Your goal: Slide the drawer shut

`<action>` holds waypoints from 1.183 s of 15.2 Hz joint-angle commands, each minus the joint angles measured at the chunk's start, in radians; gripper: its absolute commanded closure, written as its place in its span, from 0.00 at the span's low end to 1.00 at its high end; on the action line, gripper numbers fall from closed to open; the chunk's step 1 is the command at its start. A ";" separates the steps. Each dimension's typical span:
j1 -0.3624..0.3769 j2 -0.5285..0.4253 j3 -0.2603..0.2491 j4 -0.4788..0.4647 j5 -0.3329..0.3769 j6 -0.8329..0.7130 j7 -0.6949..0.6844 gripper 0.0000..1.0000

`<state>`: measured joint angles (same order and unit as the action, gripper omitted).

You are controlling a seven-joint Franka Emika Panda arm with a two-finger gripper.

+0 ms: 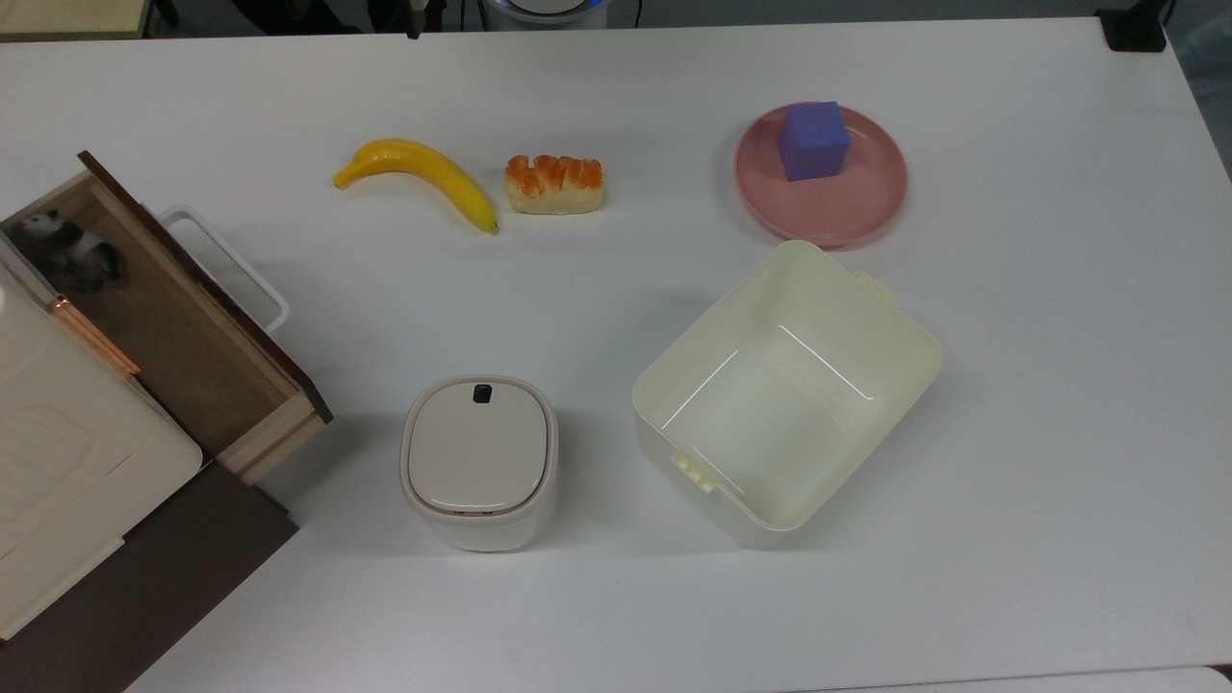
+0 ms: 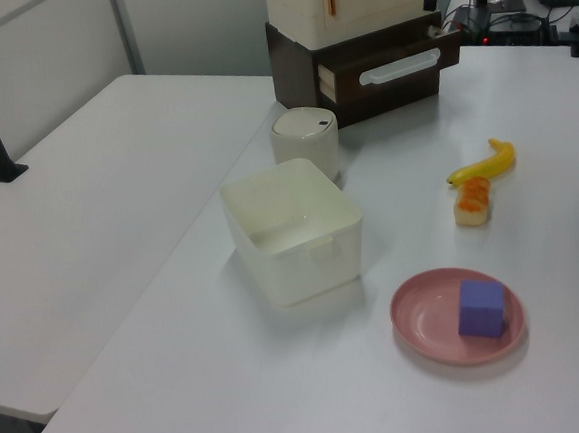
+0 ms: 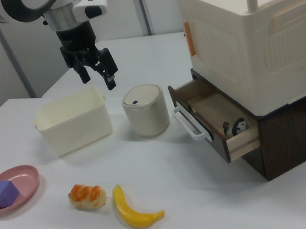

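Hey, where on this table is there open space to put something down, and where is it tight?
Bare tabletop lies along the top view's right edge, past the pink plate and cream bin, and along the bottom below the lidded container. It is tight between that container and the open drawer, and between the plate and bin. The banana and bread nearly touch.

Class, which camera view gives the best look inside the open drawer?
The top view: it looks straight down into the drawer, showing its brown bottom and a panda toy. The right view shows the inside obliquely; the left view shows mainly its front and handle.
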<state>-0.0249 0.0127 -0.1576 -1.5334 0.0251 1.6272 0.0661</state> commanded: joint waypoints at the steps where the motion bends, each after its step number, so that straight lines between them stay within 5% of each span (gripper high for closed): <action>1: -0.003 -0.017 -0.005 -0.019 0.032 -0.016 0.056 0.00; 18: -0.004 -0.019 -0.014 -0.016 0.033 -0.033 0.049 0.00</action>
<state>-0.0342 0.0127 -0.1616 -1.5336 0.0289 1.6181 0.1062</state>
